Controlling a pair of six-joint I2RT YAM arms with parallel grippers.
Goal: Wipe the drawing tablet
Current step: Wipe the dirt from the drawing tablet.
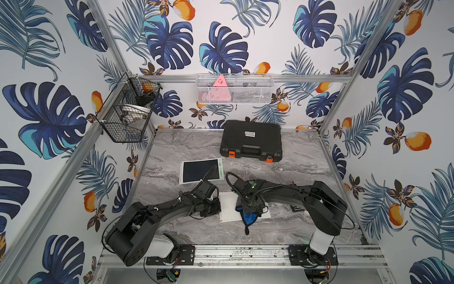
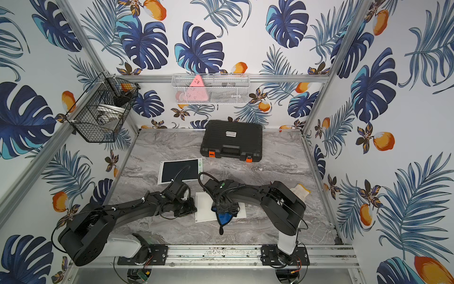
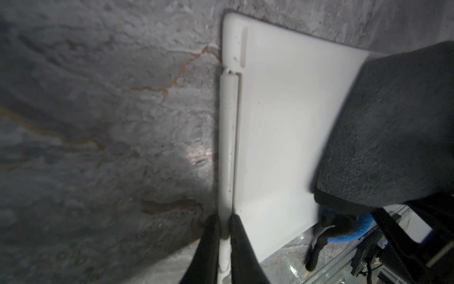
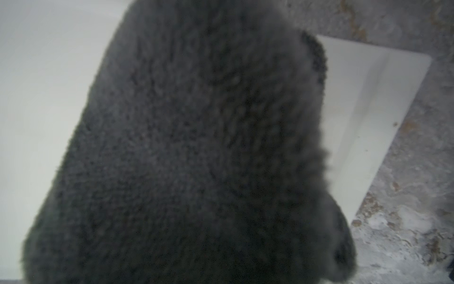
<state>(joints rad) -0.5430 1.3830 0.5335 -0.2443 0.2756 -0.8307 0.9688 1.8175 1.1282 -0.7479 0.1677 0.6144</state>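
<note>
White stylus [image 3: 227, 147] sits pinched in the left gripper [image 3: 224, 222]; cloth [image 4: 184, 159] hides the right gripper [image 1: 251, 209], opening unclear.

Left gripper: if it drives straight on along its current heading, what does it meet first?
The left gripper is closed on the white stylus at the edge of the white tablet. Going straight on would likely press it into the marble tabletop. Depth is unclear.

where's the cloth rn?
In both top views the blue cloth lies front-centre on the table, under the right gripper, draped over the white tablet's near edge.
</note>
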